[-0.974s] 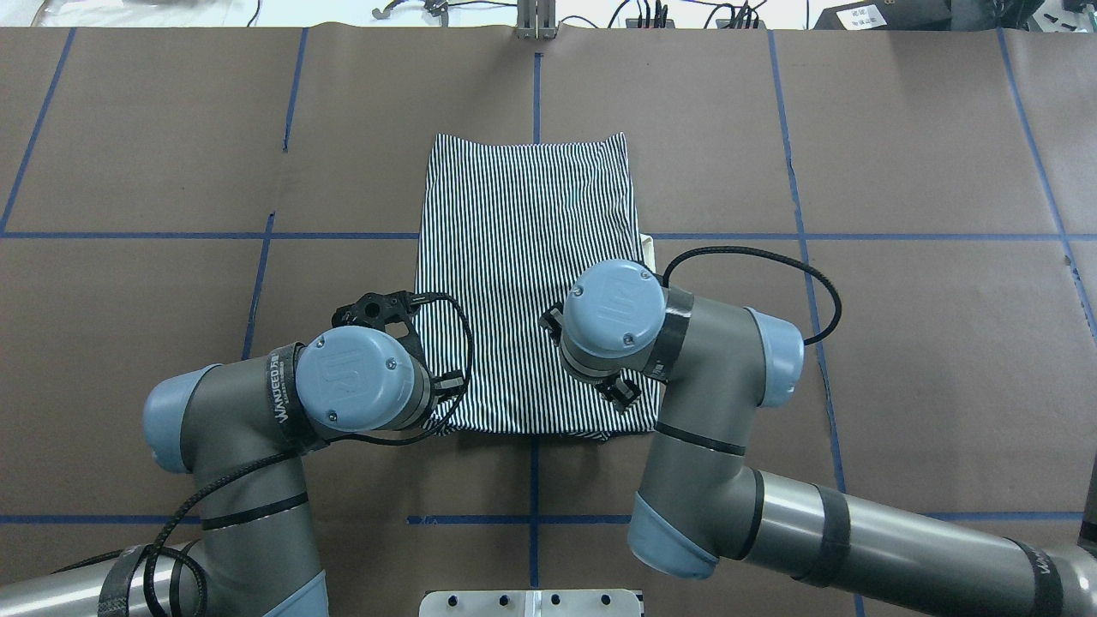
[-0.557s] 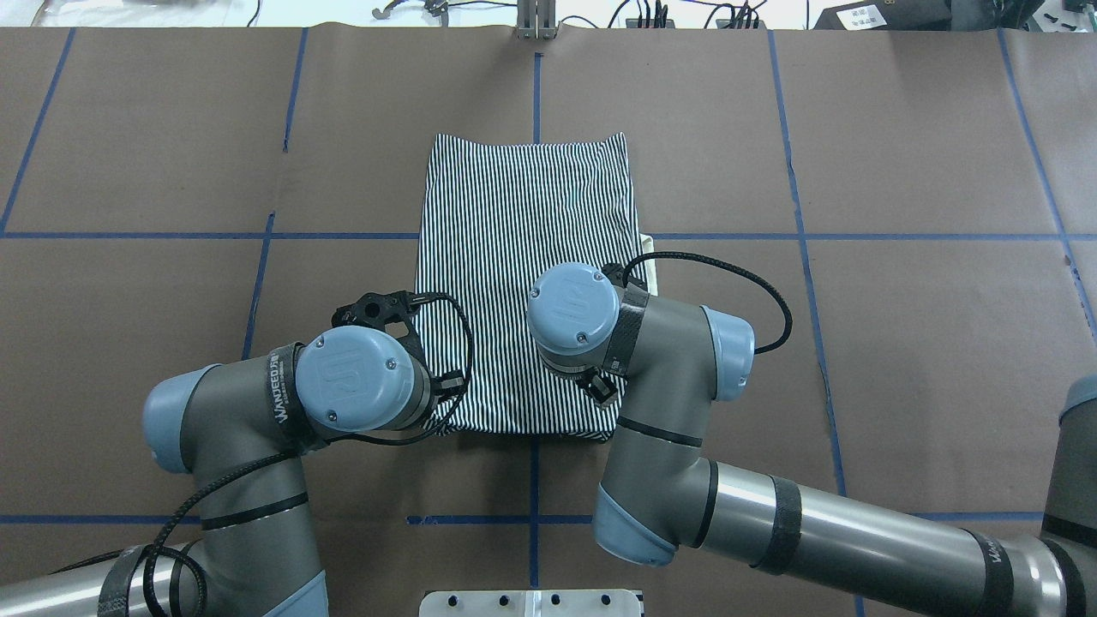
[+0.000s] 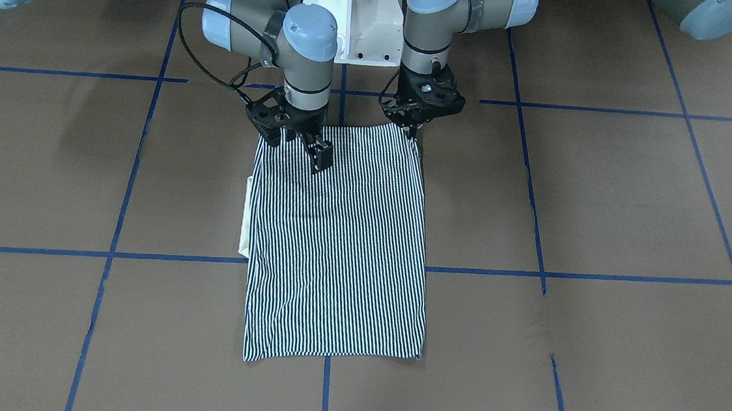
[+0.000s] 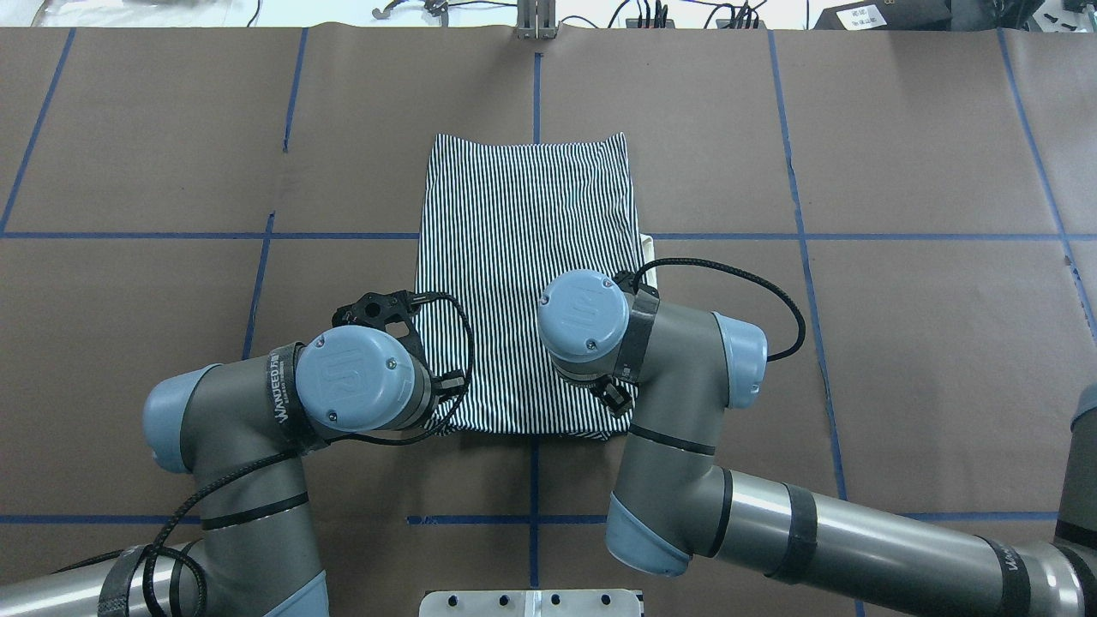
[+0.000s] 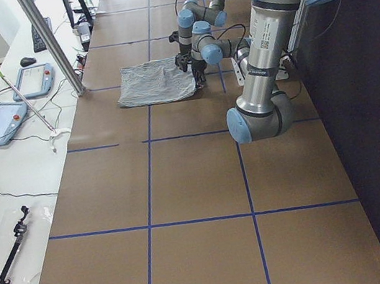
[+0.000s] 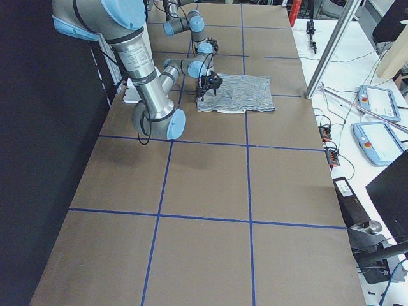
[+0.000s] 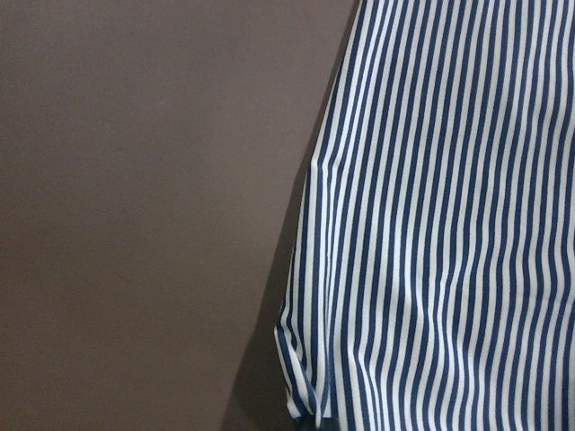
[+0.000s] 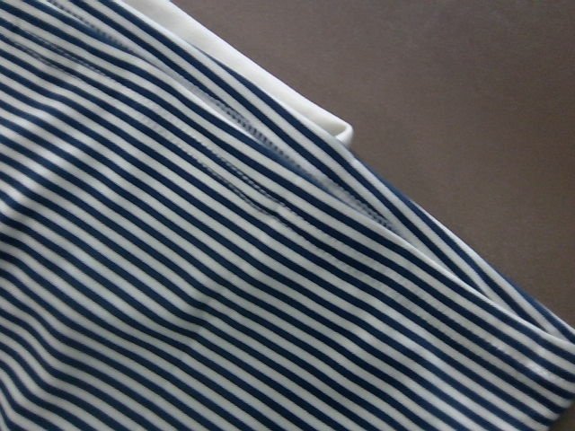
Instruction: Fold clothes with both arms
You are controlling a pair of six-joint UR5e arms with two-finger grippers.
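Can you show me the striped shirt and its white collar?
Navy-and-white striped polo shirt [image 3: 336, 249]: front-facing view, middle of the fabric.
Plain white collar [image 3: 246, 219]: front-facing view, strip poking out sideways.

Striped polo shirt [image 4: 523, 240] — folded into a rectangle; lying flat

The shirt [image 4: 514, 257] is navy-and-white striped with a white collar [image 3: 246, 222]; the table [image 4: 926, 128] brown, with blue grid lines [image 4: 900, 236].
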